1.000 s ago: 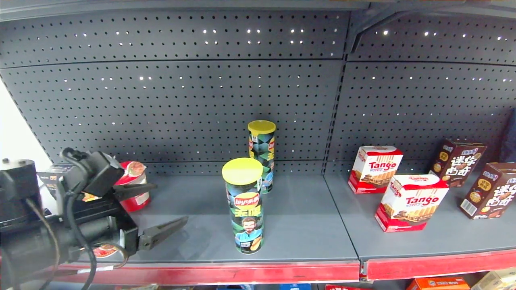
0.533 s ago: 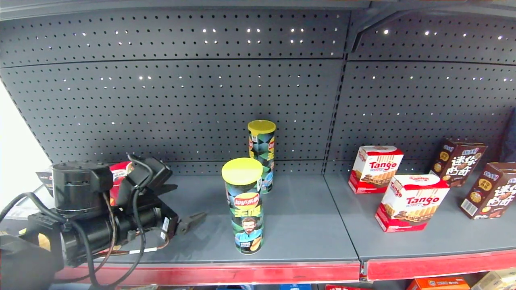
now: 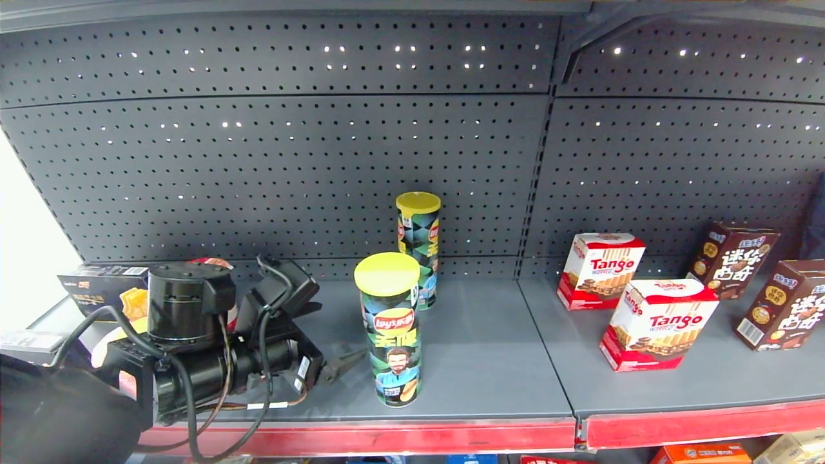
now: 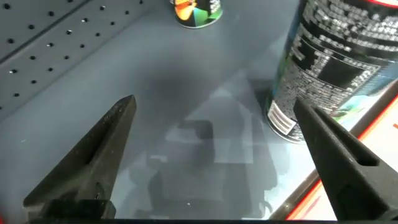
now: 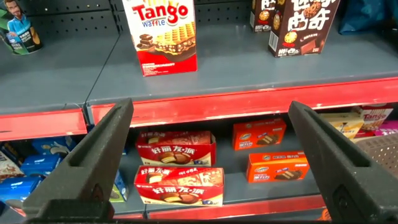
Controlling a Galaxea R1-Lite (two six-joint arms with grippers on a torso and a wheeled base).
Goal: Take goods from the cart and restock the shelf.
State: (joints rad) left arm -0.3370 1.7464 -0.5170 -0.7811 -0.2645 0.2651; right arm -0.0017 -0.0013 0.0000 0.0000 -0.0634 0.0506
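Observation:
Two tall chip cans with yellow lids stand on the grey shelf [image 3: 490, 361]: the front can [image 3: 390, 328] near the edge and the rear can [image 3: 419, 248] by the pegboard. My left gripper [image 3: 338, 332] lies low over the shelf just left of the front can, open and empty, its fingers pointing at the can. The left wrist view has the left gripper [image 4: 214, 109] with its jaws wide apart, the front can [image 4: 336, 62] close beside one finger and the rear can [image 4: 196, 12] farther off. My right gripper [image 5: 211, 107] hangs open and empty in front of the shelf edge.
Two red-and-white wafer boxes [image 3: 657, 322] and brown chocolate boxes [image 3: 783, 303] sit on the right shelf section. A black box [image 3: 97, 287] and a red cup [image 3: 206, 261] stand behind my left arm. The red shelf edge [image 3: 361, 438] runs along the front; lower shelves hold snack boxes [image 5: 177, 155].
My left arm has slid right along the shelf, bringing its open gripper from near the red cup to just beside the front can. The cans and boxes have not moved.

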